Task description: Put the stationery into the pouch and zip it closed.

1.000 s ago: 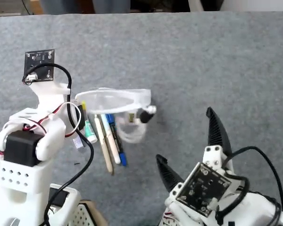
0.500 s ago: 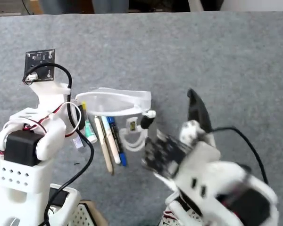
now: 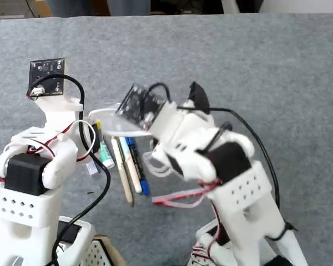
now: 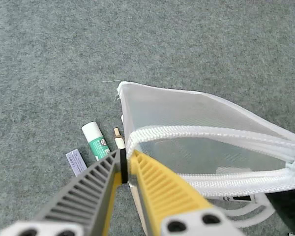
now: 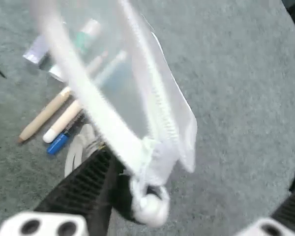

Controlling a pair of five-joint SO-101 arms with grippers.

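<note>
While the pouch (image 4: 187, 123) of clear mesh hangs just above the grey table (image 3: 266, 66), the left gripper (image 4: 123, 160) pinches one end of its zipper edge, jaws closed tight on the white tape. In the left wrist view the two zipper edges stand apart, so the mouth is open.

The right gripper (image 5: 201, 177) is at the pouch's other end with its jaws spread wide. One black finger (image 5: 88, 182) sits just under the corner where the round white zipper pull (image 5: 150, 206) hangs; the other is well off to the side.

The stationery lies on the table outside the pouch, partly under it: a green and white tube (image 3: 105, 152), a wooden pencil (image 3: 123, 174), a white pen (image 3: 132, 166) and a blue pen (image 3: 139, 169), side by side and nearly parallel. A small lilac piece (image 4: 76, 162) lies just beside the tube. A white cord loop (image 3: 155, 163) lies near the blue pen.
</note>
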